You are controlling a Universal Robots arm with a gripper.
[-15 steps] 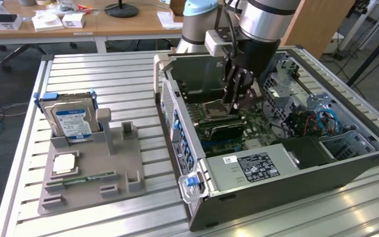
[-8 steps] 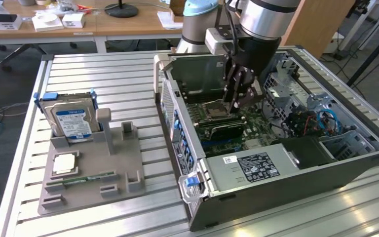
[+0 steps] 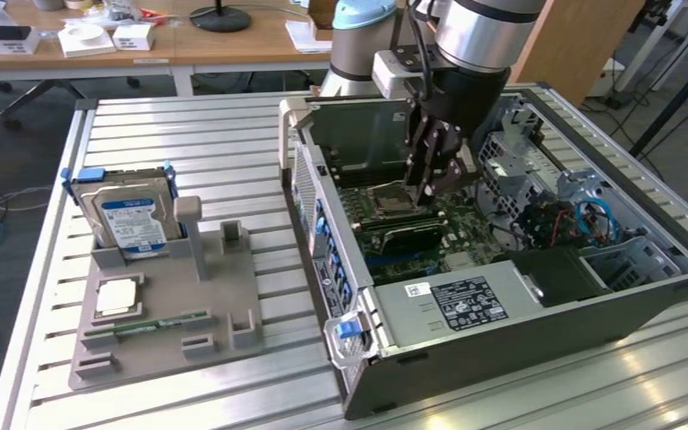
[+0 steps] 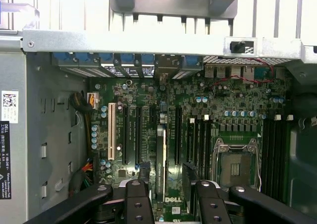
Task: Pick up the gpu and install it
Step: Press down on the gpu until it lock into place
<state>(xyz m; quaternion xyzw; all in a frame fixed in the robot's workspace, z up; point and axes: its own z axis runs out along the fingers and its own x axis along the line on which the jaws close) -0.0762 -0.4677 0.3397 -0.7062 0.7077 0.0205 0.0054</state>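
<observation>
while the gripper (image 4: 166, 196) hangs released, gpu (image 4: 162, 164) seated upright in motherboard (image 4: 223, 110) slot, between its fingertips

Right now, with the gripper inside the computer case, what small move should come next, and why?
Probably a straight lift clear of the computer case: the gripper stands open astride the gpu, which stands upright on the motherboard, apparently seated in a slot.
</observation>
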